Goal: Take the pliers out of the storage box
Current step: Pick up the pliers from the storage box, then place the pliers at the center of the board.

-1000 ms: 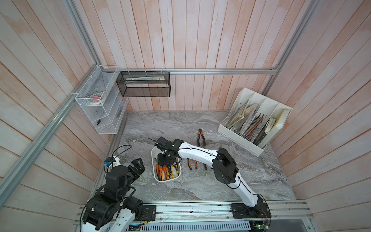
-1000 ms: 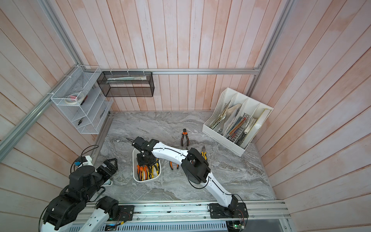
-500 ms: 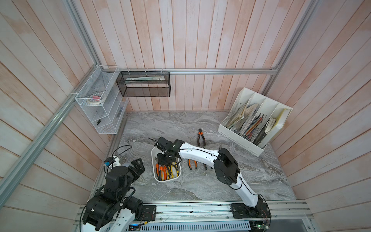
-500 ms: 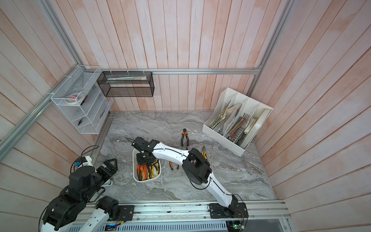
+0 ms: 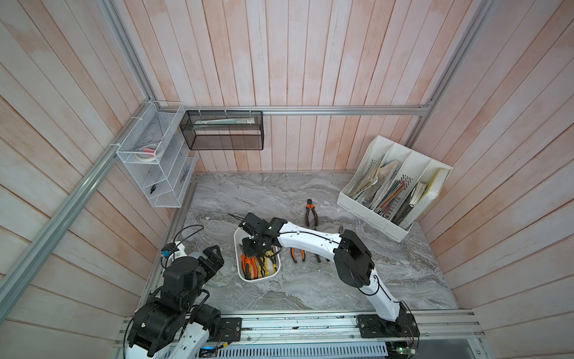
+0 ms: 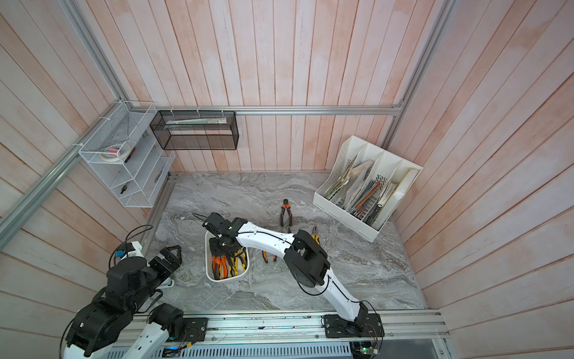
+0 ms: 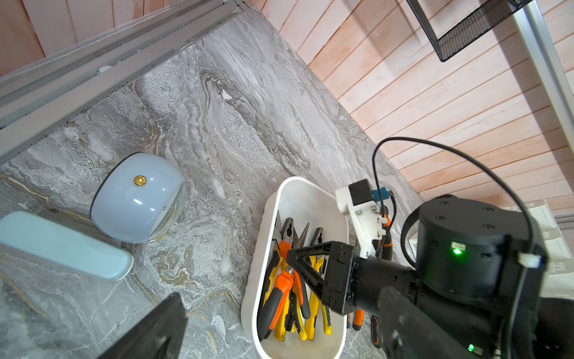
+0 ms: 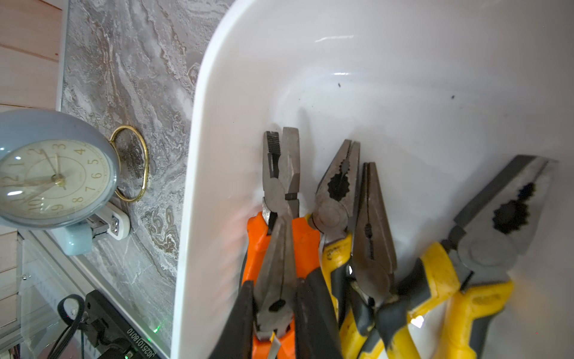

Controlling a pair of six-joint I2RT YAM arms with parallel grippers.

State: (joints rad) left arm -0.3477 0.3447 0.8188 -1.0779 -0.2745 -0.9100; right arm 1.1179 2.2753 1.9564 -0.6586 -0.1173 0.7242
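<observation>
Right gripper (image 8: 276,314) closed, clamping long-nose pliers (image 8: 276,264)

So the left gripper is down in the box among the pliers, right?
No, it is the right gripper that is down in the box among the pliers. The left gripper rests clear of the box, near its own base. Both top views show this.

A grey marbled tabletop (image 5: 264,192) is enclosed by pale pink plank walls (image 5: 310,62), with a black mesh basket (image 5: 223,141) hung above its back edge and a white file organizer (image 5: 366,217) set at its far corner.
</observation>
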